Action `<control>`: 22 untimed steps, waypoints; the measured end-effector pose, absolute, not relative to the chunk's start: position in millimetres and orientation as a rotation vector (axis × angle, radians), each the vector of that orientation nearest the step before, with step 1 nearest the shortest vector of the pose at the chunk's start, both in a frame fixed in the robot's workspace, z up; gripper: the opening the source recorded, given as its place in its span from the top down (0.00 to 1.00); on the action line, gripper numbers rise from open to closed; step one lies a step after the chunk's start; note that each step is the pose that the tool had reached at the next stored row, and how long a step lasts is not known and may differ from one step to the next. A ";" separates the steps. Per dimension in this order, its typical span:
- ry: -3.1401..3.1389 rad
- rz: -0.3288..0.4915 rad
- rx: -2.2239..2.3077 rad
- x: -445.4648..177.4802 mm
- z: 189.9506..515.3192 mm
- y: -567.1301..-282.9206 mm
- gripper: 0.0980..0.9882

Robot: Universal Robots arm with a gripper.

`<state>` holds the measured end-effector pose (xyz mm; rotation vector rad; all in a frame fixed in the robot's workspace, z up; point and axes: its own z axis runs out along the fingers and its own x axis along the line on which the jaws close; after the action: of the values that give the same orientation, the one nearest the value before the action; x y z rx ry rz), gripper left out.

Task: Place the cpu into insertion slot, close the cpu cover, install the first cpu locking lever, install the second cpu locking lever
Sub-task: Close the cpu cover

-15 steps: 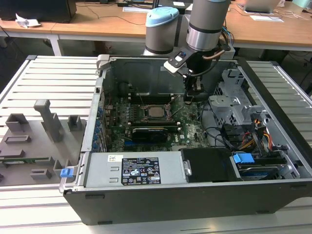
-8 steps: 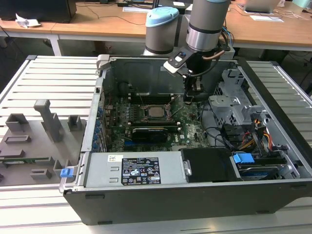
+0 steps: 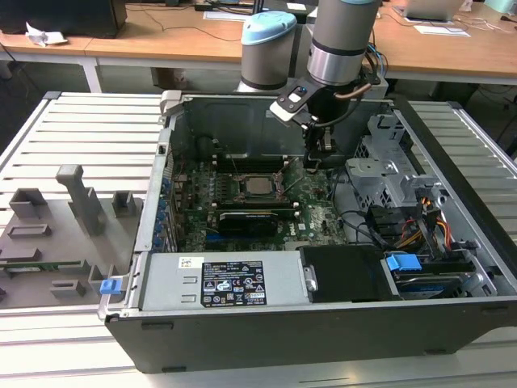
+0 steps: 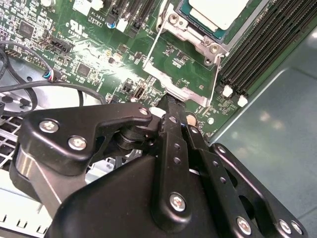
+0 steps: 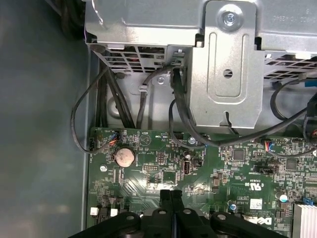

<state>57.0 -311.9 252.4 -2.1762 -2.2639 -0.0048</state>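
The cpu [image 3: 260, 186], a silver-grey square chip, sits in the insertion slot [image 3: 242, 184] on the green motherboard inside the open case. In the second wrist view the cpu [image 4: 218, 11] has the silver cpu cover [image 4: 198, 37] standing open beside it. Two thin wire levers [image 4: 151, 47] run along the socket's sides toward the fingertips. My gripper [image 3: 321, 160] hangs low over the board, to the exterior view's right of the socket. Its black fingers are shut together with nothing between them. In the second wrist view the gripper [image 4: 171, 101] has its tips by the metal tab at the socket's end. My gripper [image 5: 171, 193] also appears in the first wrist view.
A long black card [image 3: 250, 220] lies in front of the socket, and a power supply [image 3: 218, 279] fills the case front. The grey drive cage [image 3: 380, 174] and cables [image 5: 178, 99] stand at the exterior view's right. Memory slots [image 4: 267, 44] flank the socket. A grey fixture tray [image 3: 65, 218] lies outside.
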 end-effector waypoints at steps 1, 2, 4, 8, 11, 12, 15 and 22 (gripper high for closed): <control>-2.264 -0.005 -2.176 56.7 252.5 -312.0 0.99; -2.264 -0.005 -2.176 56.6 252.4 -312.0 0.99; -2.264 -0.005 -2.176 56.3 252.5 -311.9 0.99; -2.264 -0.005 -2.176 56.1 252.5 -312.0 0.99; -2.264 -0.005 -2.176 55.8 252.5 -312.0 0.99; -2.264 -0.005 -2.176 55.7 252.5 -311.9 0.99; -2.264 -0.005 -2.176 55.5 252.4 -311.9 0.99; -2.264 -0.005 -2.176 52.8 252.4 -312.0 0.99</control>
<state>52.8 -312.0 252.4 -2.1763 -2.2638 -0.0048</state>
